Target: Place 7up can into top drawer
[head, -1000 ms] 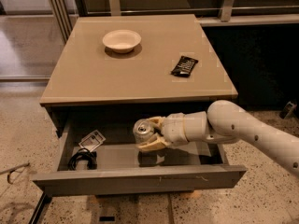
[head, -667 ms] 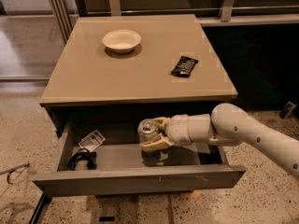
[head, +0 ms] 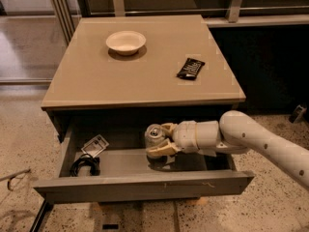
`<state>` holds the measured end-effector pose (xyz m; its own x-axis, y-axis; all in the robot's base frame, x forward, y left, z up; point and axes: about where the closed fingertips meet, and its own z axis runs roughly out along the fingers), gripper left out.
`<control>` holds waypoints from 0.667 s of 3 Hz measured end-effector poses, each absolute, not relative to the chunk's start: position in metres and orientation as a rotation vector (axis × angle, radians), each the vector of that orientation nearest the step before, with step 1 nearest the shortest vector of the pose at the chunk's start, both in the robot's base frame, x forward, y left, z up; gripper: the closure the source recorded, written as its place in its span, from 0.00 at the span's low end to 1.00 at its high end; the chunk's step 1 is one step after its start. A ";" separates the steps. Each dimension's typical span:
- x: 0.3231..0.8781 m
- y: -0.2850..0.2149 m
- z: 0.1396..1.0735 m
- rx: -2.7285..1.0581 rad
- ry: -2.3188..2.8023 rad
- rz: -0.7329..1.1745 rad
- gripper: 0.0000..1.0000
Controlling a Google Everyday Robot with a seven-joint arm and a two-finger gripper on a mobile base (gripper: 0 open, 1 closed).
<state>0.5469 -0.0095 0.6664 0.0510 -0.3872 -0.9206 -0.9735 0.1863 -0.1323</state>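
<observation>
The top drawer [head: 145, 186] is standing open. Inside it, near the middle, the gripper [head: 164, 140] is reaching in from the right and clasping the upright 7up can [head: 154, 134]. Farther back, a white bowl [head: 125, 41] is sitting on the tan cabinet top [head: 96, 81].

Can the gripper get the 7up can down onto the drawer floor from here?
Probably yes: the gripper, shut on the 7up can, is inside the open top drawer; the floor beneath looks bare.
</observation>
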 end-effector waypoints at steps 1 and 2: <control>0.546 0.001 0.659 -1.377 1.491 0.800 1.00; 0.545 0.013 0.648 -1.399 1.462 0.814 1.00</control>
